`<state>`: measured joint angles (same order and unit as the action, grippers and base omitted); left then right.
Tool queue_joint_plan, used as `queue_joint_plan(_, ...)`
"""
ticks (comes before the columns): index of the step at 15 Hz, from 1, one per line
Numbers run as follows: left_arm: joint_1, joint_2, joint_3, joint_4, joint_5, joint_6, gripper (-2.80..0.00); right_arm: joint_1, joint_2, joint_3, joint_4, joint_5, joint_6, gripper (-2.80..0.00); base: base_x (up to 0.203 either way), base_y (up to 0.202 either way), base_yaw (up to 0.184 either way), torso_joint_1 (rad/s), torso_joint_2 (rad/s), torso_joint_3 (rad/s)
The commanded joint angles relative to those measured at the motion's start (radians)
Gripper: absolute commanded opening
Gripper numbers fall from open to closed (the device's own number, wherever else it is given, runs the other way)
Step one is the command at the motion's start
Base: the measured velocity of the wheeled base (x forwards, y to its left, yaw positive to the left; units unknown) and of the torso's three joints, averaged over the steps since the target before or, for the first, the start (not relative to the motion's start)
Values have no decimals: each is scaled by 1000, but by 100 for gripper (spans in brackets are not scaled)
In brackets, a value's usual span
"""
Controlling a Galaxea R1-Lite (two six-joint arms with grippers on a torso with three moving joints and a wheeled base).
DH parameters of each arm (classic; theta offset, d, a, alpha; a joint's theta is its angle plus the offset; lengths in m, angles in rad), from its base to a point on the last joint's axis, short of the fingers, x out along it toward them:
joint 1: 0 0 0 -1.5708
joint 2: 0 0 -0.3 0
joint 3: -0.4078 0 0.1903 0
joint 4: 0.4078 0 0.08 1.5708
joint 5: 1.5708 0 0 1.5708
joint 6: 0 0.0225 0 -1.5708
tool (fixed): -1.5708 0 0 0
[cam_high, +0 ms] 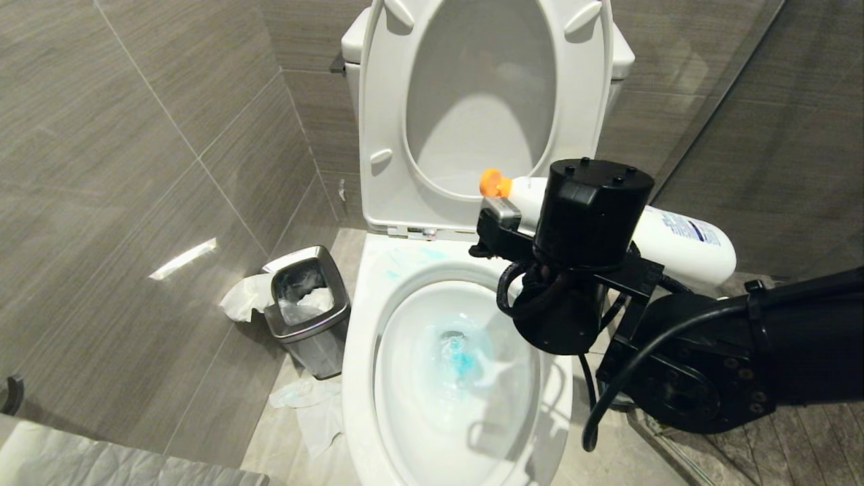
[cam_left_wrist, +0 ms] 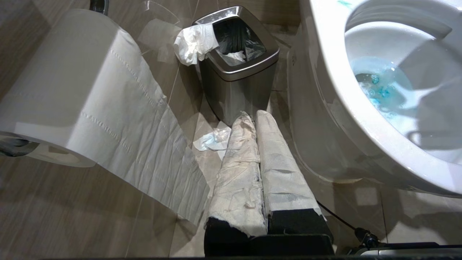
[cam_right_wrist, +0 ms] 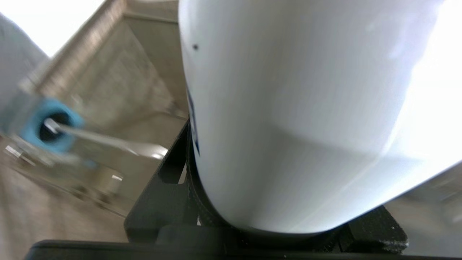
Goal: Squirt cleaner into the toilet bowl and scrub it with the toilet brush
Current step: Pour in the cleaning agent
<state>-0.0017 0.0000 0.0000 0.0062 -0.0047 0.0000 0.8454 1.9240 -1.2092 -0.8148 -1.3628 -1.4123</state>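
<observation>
Cleaner (cam_high: 461, 361) tints the toilet bowl (cam_high: 364, 378) water below the right fingers (cam_right_wrist: 173, 169), clamped around a white bottle (cam_high: 682, 243) (orange-capped).

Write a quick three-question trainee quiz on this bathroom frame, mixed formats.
1. True or false: the right gripper holds a white bottle with an orange cap.
2. Multiple choice: the blue cleaner shows mainly A) on the floor B) in the toilet bowl's water C) in the steel bin.
3. Fill in: the left gripper has its fingers wrapped in white ____.

Key: 1 true; 2 B; 3 paper.
</observation>
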Motion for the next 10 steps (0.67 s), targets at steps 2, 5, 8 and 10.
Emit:
queue_joint_plan(2,0,2,2,0,0,0,-280,-9,0,-10,-50,-7,68,-280,0,0,0,0,0,0)
queue_joint_plan(5,0,2,2,0,0,0,-280,-27,-19,-44,-49,-3,122,-280,0,0,0,0,0,0)
queue_joint_plan(8,0,2,3,0,0,0,-280,-29,-20,-101,-50,-2,193,-280,0,0,0,0,0,0)
queue_joint_plan(10,0,2,2,0,0,0,-280,-54,-26,-170,-50,1,203,-280,0,0,0,0,0,0)
